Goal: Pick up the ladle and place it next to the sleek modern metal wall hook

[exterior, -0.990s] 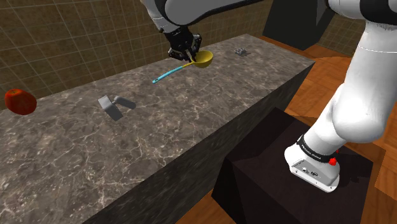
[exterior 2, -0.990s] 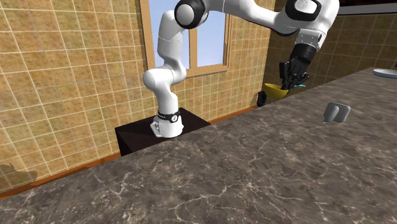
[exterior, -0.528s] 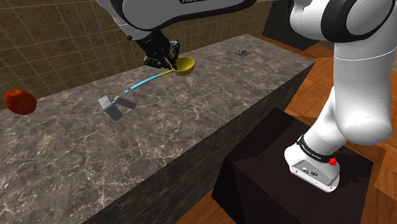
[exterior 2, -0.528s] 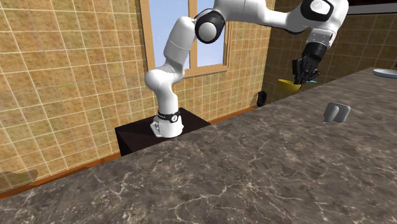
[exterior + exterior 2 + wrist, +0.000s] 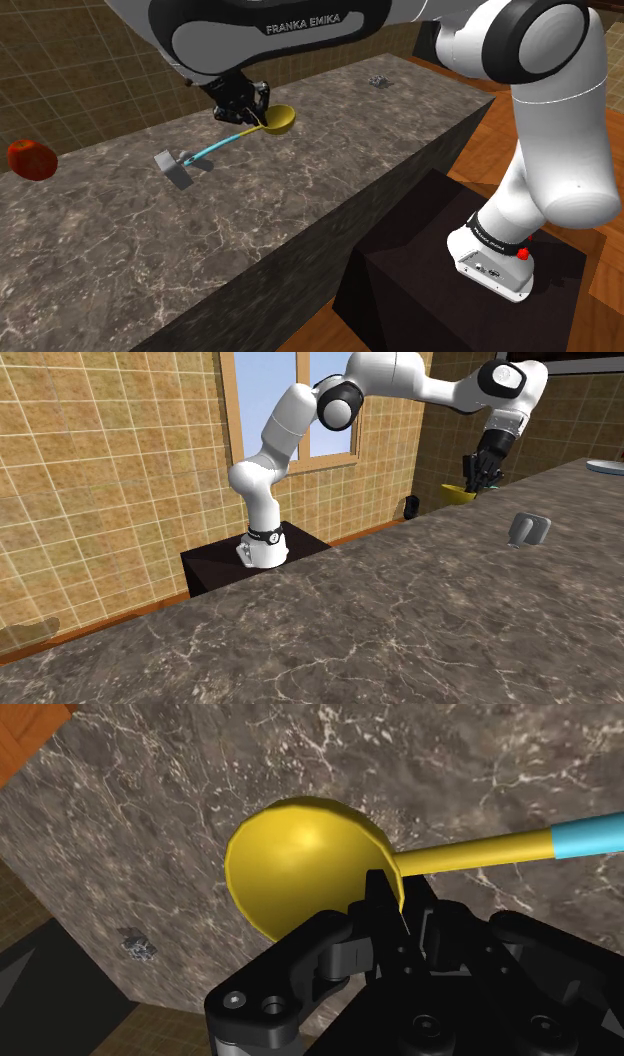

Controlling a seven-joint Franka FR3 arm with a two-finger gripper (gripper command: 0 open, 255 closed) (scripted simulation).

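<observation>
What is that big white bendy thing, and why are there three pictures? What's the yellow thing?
It is a robot arm, standing on a dark box. One picture looks over its shoulder, one looks across the stone counter, and one comes from a camera on its hand. Its black claw is shut on a ladle with a yellow bowl and a blue handle end, held over the counter. On the counter lie a grey hook, a small grey thing and, at its end, a red thing.
</observation>
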